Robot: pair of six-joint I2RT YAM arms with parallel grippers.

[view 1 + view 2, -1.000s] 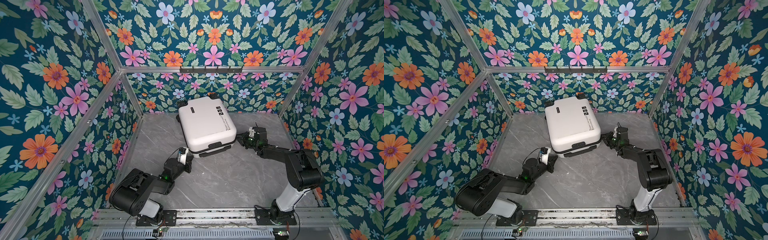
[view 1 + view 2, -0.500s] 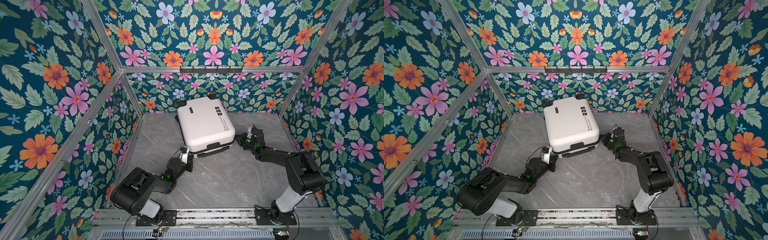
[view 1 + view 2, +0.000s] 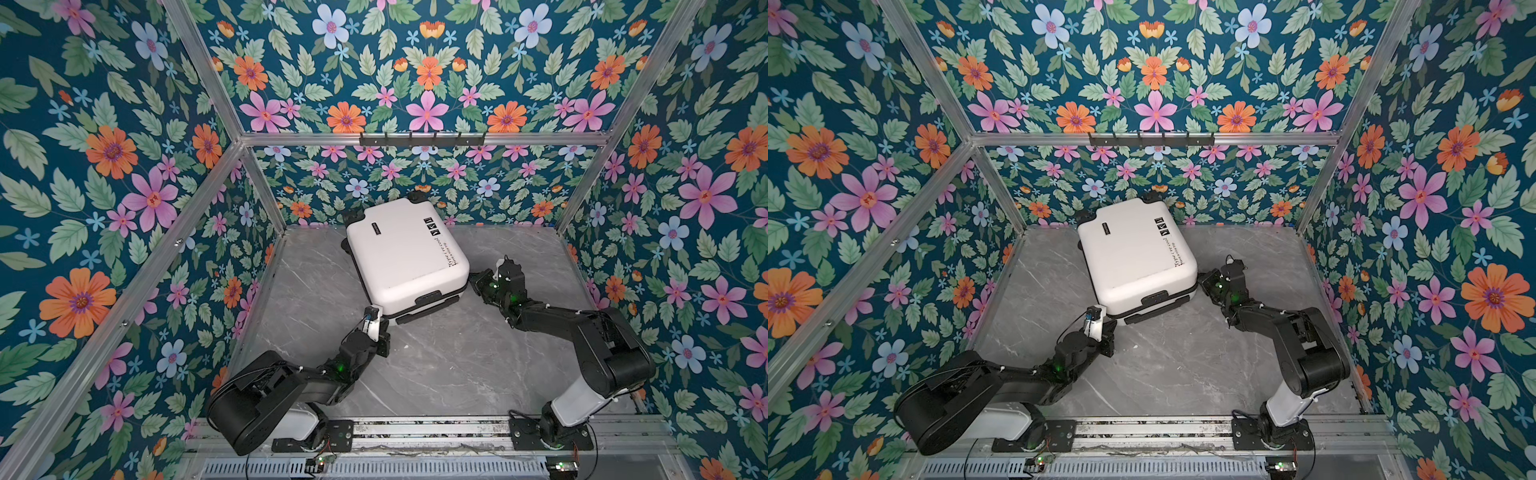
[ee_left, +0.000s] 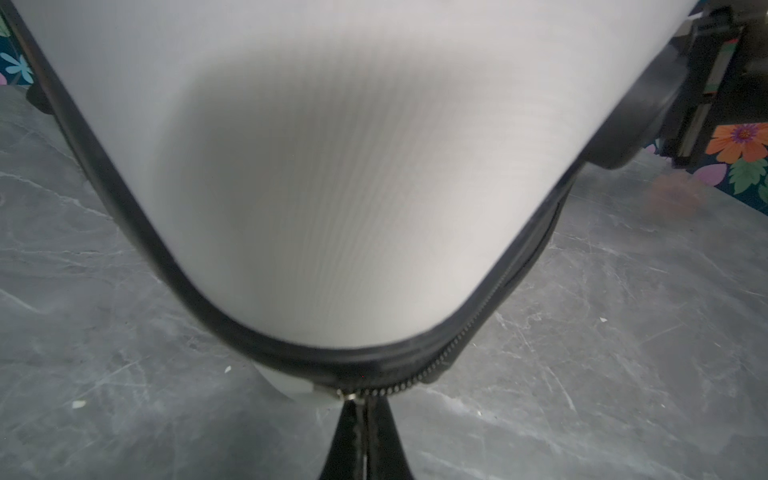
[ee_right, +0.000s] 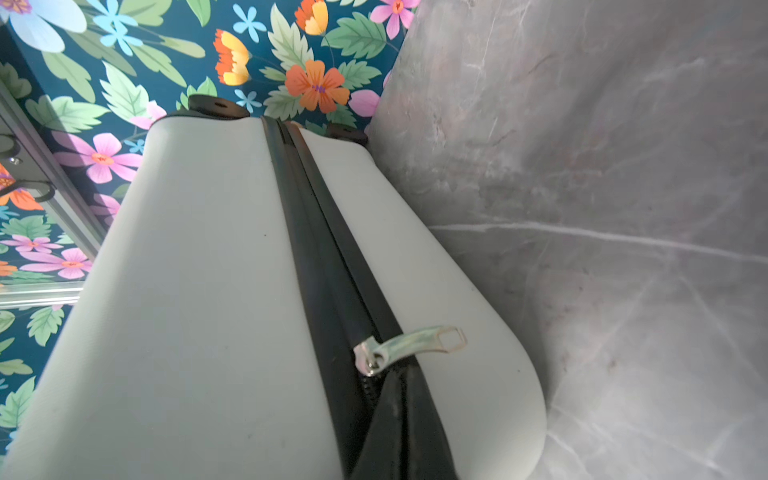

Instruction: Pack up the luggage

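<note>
Table (image 3: 436,374) of grey marble pattern, floral walls (image 3: 124,166) around. Suitcase (image 3: 405,253) lying flat toward the back, turned at an angle, white shell shut, wheels (image 3: 419,193) nearest the back wall and black handle (image 3: 430,297) facing the arms. Likely stiff and smooth (hard shell, nothing much to bite on), probably light enough to skid over the table under a sideways pull, so best braced at one corner while working another. Worth taking by the handle or by the metal of the zip, not by the shell. Black zip band (image 5: 316,249) running round the seam. Left tool (image 3: 379,322) closed tight at the near corner, tips right at a zip slider (image 4: 353,395) in the left wrist view; cannot tell whether holding its tab. Right tool (image 3: 478,282) likewise closed tight, pressed to the band at the corner on its own side, with the silver zip tab (image 5: 411,345) lying free just beside the tips, not gripped.
</note>
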